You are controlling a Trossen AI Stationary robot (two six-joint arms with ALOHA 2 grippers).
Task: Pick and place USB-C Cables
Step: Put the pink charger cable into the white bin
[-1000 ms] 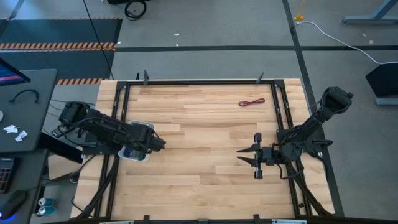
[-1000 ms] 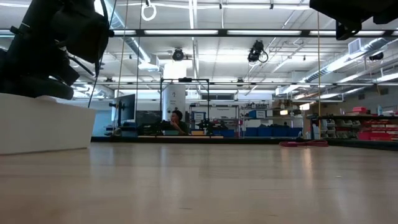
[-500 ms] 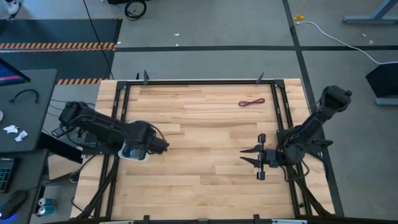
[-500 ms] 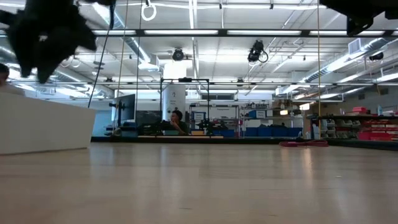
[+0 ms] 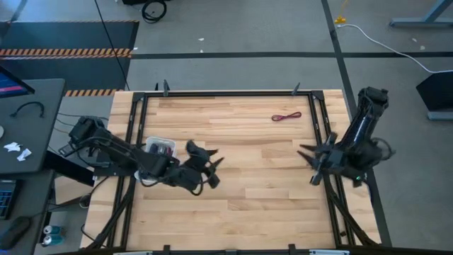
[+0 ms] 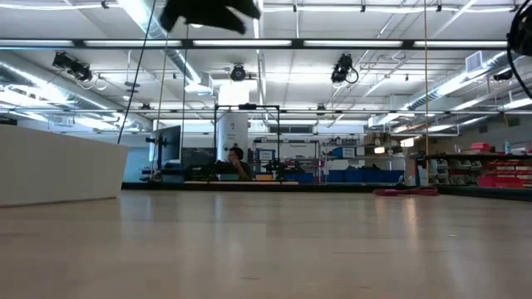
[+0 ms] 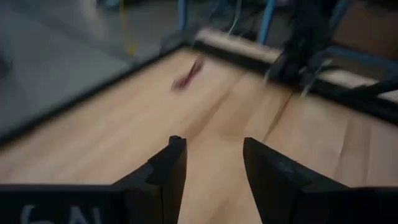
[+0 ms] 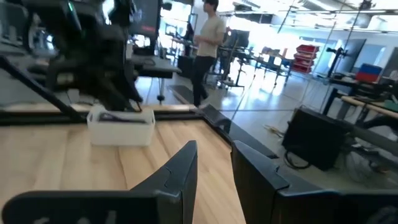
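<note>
A maroon USB-C cable (image 5: 286, 117) lies flat on the table near the far right; it also shows in the low view (image 6: 406, 192) and, blurred, in the left wrist view (image 7: 188, 74). Other cables lie in the white tray (image 5: 159, 149) at the table's left. My left gripper (image 5: 214, 172) is open and empty, just right of the tray and above the table, high in the low view (image 6: 212, 12). My right gripper (image 5: 306, 164) is open and empty at the table's right edge, pointing left.
The white tray's wall shows in the low view (image 6: 58, 166) and the right wrist view (image 8: 121, 127). Black frame rails run along the table's edges (image 5: 320, 120). Bare wood lies between the two grippers. A person (image 8: 208, 50) stands in the room beyond the table.
My left gripper has moved from above the tray toward the table's right, out over the bare wood, and has risen in the low view. My right gripper has drawn back toward the table's right edge and slightly toward the far edge. The maroon cable has stayed put.
</note>
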